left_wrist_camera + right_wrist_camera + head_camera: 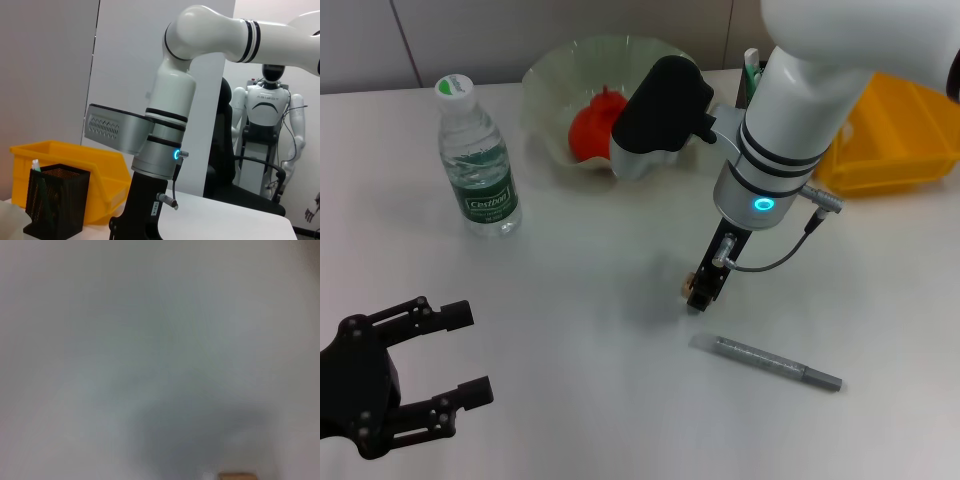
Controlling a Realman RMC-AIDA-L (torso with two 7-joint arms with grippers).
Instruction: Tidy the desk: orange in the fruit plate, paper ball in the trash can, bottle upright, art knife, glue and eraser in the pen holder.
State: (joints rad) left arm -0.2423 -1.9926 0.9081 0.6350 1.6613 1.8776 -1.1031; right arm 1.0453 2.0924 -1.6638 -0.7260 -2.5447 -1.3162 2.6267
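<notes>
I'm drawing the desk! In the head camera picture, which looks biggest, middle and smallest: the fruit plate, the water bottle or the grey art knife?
1. Fruit plate, widest by far.
2. Water bottle, upright.
3. Art knife, thin, though nearly as long as the bottle is tall.
The knife lies nearer the camera, so it may look bigger than it is.

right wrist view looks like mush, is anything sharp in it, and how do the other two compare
Right wrist view: nearly all blur, pale table with a soft dark shadow low down and a small tan sliver at the lower edge. Head view: sharp, bottle label readable, faint shadow under the right gripper. Left wrist view: sharp, pen holder mesh clear.
</notes>
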